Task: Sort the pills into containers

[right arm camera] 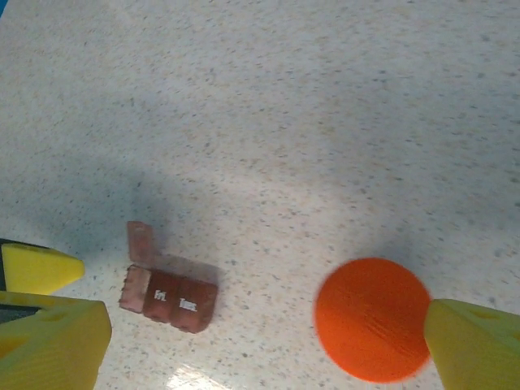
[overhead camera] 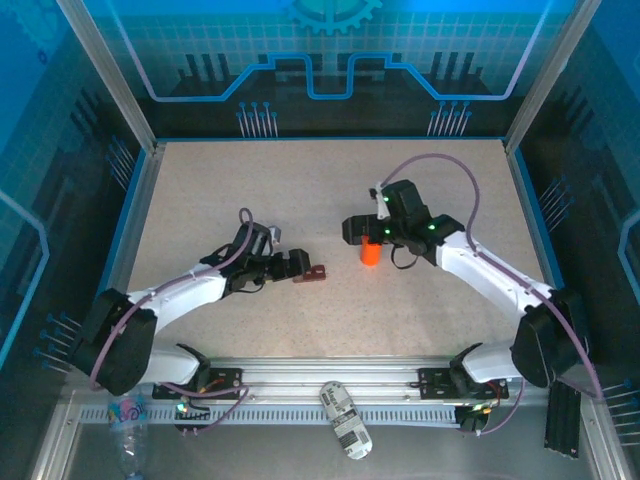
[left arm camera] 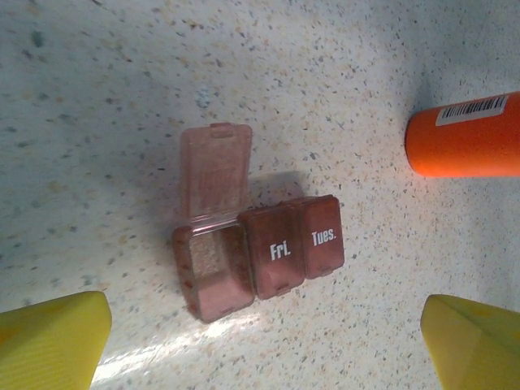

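The containers (left arm camera: 268,248) are a small maroon pill box flat on the table, with closed cells marked "Fri." and "Tues." and an end cell whose lid stands up. That open cell looks empty. My left gripper (left arm camera: 264,357) hovers just short of the box, open, with yellow fingertips (left arm camera: 53,337) wide apart. From above, the left gripper (overhead camera: 303,266) sits beside the containers (overhead camera: 317,271). An orange bottle (overhead camera: 370,254) stands upright to their right. My right gripper (right arm camera: 260,357) is open over the table, its right finger next to the bottle's round orange top (right arm camera: 372,318). No pills are in view.
The orange bottle (left arm camera: 467,145) carries a white barcode label. A grey-white labelled bottle (overhead camera: 345,420) lies on the front rail between the arm bases, and a clear plastic bottle (overhead camera: 130,415) sits at the near left. Blue-edged walls (overhead camera: 135,200) enclose the speckled table.
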### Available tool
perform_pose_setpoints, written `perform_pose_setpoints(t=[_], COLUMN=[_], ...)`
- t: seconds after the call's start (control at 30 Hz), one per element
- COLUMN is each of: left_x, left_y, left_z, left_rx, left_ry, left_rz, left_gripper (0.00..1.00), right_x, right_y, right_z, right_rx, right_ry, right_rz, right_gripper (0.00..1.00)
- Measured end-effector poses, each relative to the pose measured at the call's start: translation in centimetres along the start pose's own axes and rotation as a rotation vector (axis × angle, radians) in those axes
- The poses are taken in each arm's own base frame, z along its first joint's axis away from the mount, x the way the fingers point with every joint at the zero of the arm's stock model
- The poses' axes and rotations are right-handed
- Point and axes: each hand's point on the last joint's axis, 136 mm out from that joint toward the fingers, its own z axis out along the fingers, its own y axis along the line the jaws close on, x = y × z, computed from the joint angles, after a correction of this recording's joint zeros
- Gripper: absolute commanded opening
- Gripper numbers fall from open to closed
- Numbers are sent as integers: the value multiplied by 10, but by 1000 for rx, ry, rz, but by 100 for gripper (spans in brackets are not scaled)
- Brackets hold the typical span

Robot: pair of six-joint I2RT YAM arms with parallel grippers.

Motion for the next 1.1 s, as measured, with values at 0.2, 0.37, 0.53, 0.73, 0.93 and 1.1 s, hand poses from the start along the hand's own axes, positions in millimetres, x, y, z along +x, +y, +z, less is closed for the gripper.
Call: perform_pose_setpoints(t=[0.2, 0.37, 0.53, 0.73, 0.93, 1.1], left_x=[11, 22, 29, 29, 26, 25], left_y=[-4, -9, -11, -15, -19, -21], left_z=[19, 30, 38, 42, 47, 50], left_rx=[6, 14, 11, 3, -2, -5], left_ry=[34, 62, 78, 72, 75, 79], left_rz=[3, 25, 24, 36, 39, 35], left_gripper=[99, 99, 99, 99, 99, 99], right_x=[3, 5, 20, 39, 45, 44], right_y=[-46, -56, -57, -59, -58, -52], right_z=[-10, -10, -4, 4, 8, 18], right_rx=[26, 46, 36, 21, 26, 37], right_ry=[-18, -14, 25, 71, 90, 118], right_rz=[166, 196, 201, 195, 162, 115], right_gripper=[100, 100, 100, 94, 91, 91])
